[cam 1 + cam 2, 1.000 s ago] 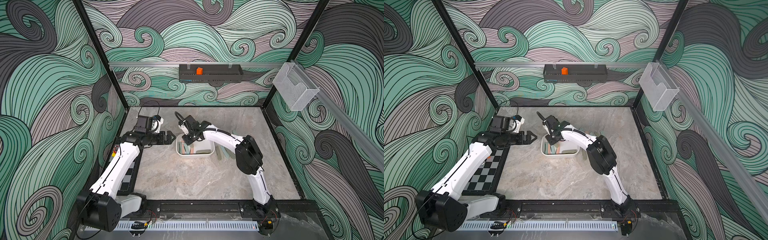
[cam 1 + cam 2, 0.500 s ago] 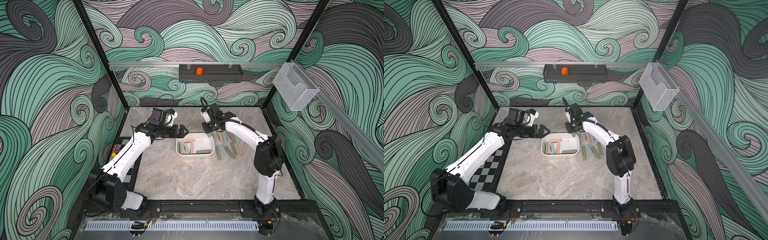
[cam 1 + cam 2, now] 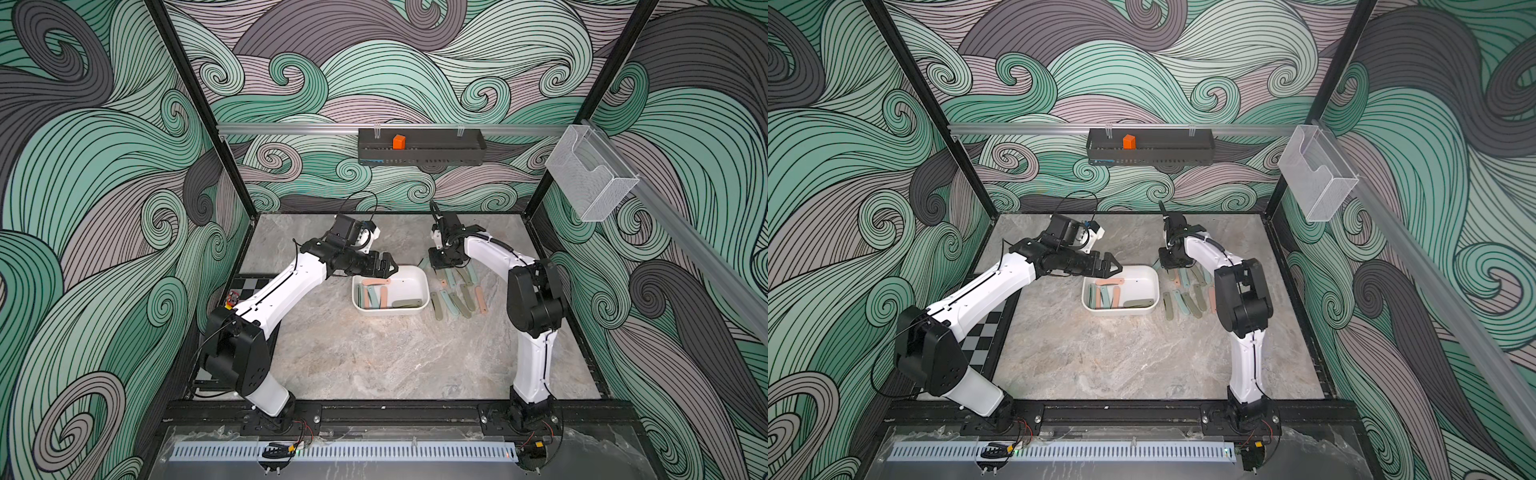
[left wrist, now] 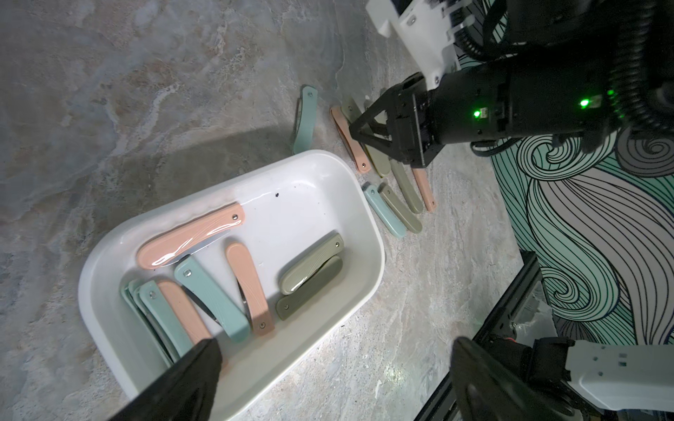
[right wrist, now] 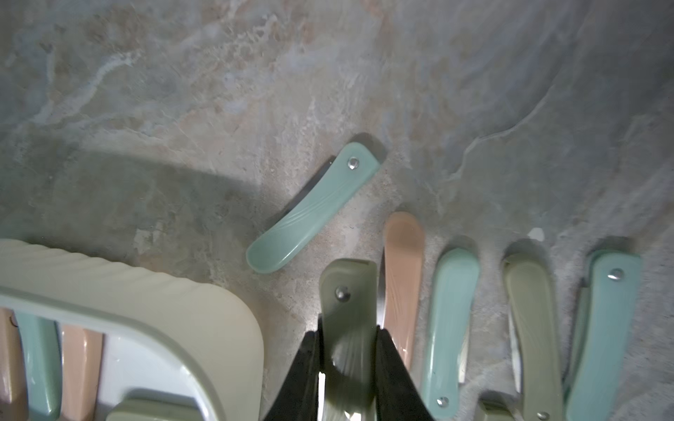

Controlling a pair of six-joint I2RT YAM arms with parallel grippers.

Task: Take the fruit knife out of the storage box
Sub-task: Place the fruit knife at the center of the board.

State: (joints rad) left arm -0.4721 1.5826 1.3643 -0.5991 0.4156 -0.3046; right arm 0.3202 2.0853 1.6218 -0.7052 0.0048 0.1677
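Grips olive knife (image 5: 348, 291) in right claw (image 5: 348, 337), clamped, out of box (image 4: 375, 233) and low over table (image 5: 219, 91) beside row of knives (image 5: 452, 320) laid there. Hovers left claw (image 3: 388, 269), jaws wide apart, over box. Looks partway: several knives (image 4: 189, 240) left inside.

Reads as smooth, glossy white plastic throughout the low rectangular storage box (image 4: 302, 204). Equally shiny plastic, finely ridged, on the pink curved folding fruit knife (image 4: 189, 238) inside, with a small bright metal rivet (image 4: 236, 215). Turns to a duller satin sheen on the olive-green folding fruit knife (image 5: 348, 284). Matt black on the right gripper (image 5: 348, 330). Matt, stone-veined grey tabletop (image 4: 146, 91).
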